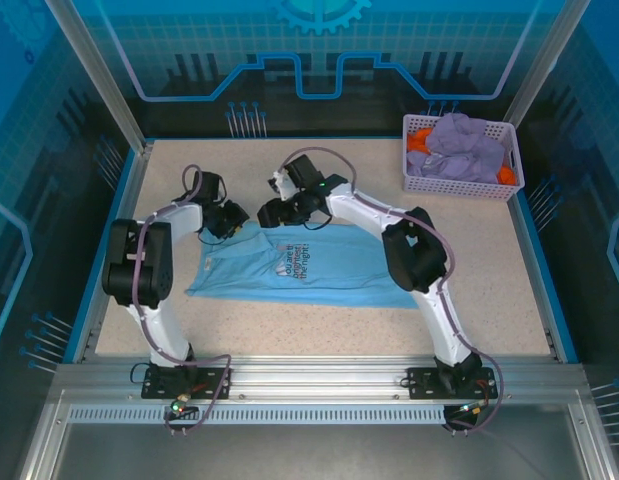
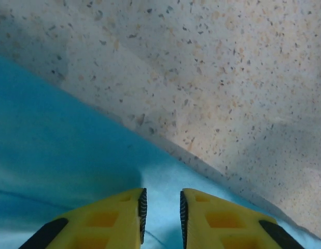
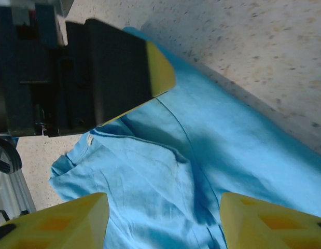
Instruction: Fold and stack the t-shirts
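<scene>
Chest lettering [image 1: 294, 262] on the sky-blue t-shirt [image 1: 239, 275] can be read from above, and the right arm [image 1: 364, 212] covers the shirt's far edge. In the wrist view, the left gripper [image 2: 162, 199] has its fingers [image 2: 113, 223] running off the bottom edge (cloth pinched or not, unclear).

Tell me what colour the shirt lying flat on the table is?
The t-shirt is light sky-blue; the top external view shows it best.
</scene>
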`<state>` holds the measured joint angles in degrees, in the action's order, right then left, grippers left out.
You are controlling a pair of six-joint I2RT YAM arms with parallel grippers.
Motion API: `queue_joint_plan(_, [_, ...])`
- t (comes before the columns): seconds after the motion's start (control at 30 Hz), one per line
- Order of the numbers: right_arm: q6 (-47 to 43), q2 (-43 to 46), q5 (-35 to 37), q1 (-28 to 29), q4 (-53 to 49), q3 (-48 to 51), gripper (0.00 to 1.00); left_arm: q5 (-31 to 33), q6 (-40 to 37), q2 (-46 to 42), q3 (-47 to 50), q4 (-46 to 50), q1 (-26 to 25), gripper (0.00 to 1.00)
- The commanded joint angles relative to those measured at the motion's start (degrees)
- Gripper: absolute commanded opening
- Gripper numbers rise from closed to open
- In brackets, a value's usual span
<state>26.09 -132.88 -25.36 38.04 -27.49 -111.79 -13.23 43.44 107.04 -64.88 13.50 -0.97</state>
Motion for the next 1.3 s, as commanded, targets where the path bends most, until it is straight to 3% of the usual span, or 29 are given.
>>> queue_joint_plan(0.0, [-3.4, -4.0, -0.4, 1.2, -5.6, -6.2, 0.58, -1.1, 1.0, 1.9, -2.8, 1.8, 1.5, 0.25])
queue_joint_plan(0.17, [-4.1, -7.7, 0.2, 1.7, -8.4, -10.0, 0.54, -5.1, 5.0, 3.5, 0.7, -2.4, 4.6, 0.23])
queue_joint_plan(0.57, [-6.9, -12.9, 1.9, 3.8, -13.1, -17.8, 0.47, -7.0, 5.3, 4.7, 0.7, -3.5, 4.8, 0.24])
queue_joint_plan(0.77, [-7.6, -14.1, 2.2, 4.1, -14.1, -19.2, 0.36, -6.9, 5.4, 4.6, 1.0, -3.8, 4.8, 0.24])
queue_joint_plan(1.03, [-11.3, -12.9, 3.6, 4.7, -14.2, -18.6, 0.09, -7.2, 5.5, 4.6, 1.2, -4.0, 4.8, 0.24])
queue_joint_plan(1.27, [-20.0, -6.1, 2.7, 5.4, -10.8, -9.1, 0.01, -7.1, 5.8, 4.6, 1.4, -4.0, 5.0, 0.25])
